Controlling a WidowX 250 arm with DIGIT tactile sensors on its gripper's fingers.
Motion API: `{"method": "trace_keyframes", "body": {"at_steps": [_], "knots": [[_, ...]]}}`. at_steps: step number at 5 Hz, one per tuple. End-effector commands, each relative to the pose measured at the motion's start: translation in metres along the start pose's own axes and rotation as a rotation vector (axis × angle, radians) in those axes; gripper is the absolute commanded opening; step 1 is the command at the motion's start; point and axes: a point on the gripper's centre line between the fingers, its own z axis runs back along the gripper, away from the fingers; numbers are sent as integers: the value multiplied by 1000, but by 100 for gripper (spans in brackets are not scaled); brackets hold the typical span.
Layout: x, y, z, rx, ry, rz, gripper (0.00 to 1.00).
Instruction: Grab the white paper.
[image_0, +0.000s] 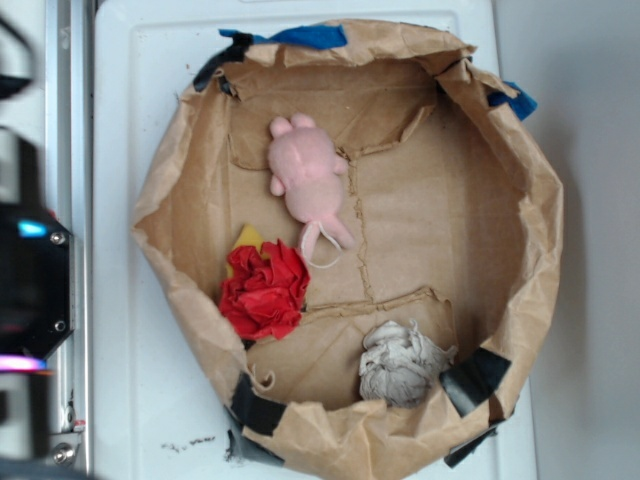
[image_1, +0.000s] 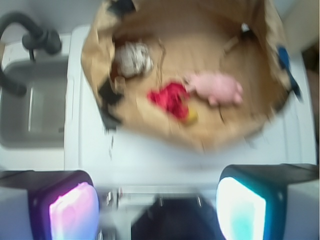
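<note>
Three things lie in the paper bag on the bench, so the hand, fingers spread wide and empty, should descend only over the white paper against the bag's wall near a black-taped corner, clear of the red wad.

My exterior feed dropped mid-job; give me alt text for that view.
A brown paper enclosure on a white surface holds the white paper wad near its bottom wall, a red paper wad at left, and a pink plush toy above.
</note>
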Motion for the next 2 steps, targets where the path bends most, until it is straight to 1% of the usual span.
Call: {"method": "trace_keyframes", "body": {"at_steps": [1,2], "knots": [[50,1,-22,-73,-144,-196,100],[63,17,-52,-76,-175,-257,100]]}}
